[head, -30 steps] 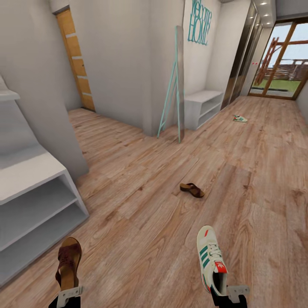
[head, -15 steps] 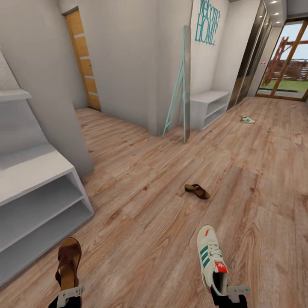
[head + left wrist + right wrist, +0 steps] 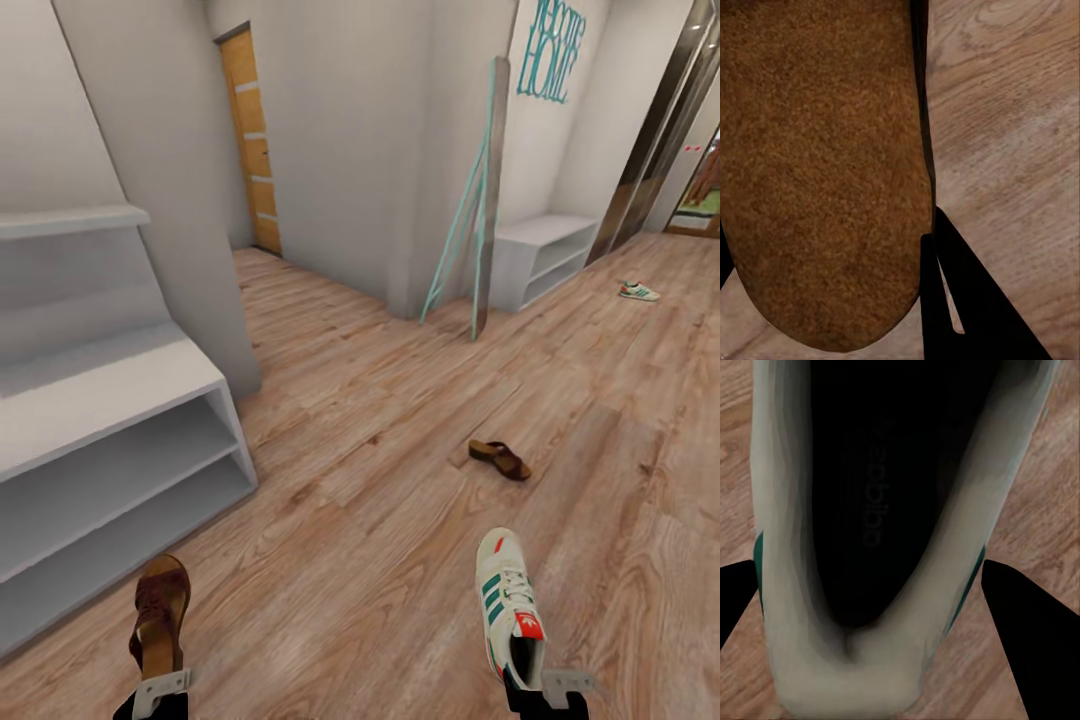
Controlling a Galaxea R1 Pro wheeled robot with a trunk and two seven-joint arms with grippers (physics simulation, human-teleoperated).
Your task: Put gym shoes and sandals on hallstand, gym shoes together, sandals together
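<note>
Wood-plank corridor floor (image 3: 380,400), grey-white hallstand (image 3: 110,440) at nine o'clock. Left tool (image 3: 160,690) holds a brown sandal (image 3: 160,615); right tool (image 3: 540,690) holds a white gym shoe (image 3: 510,605).

Teal wall lettering (image 3: 548,60) far ahead of right gripper: "HOME", upper word probably "Welcome". Insole print (image 3: 874,484) reads "adidas".

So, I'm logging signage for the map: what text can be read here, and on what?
"HOME": teal wall lettering; the word above it is too blurred to read.
Print on the sneaker insole: "adidas".
</note>
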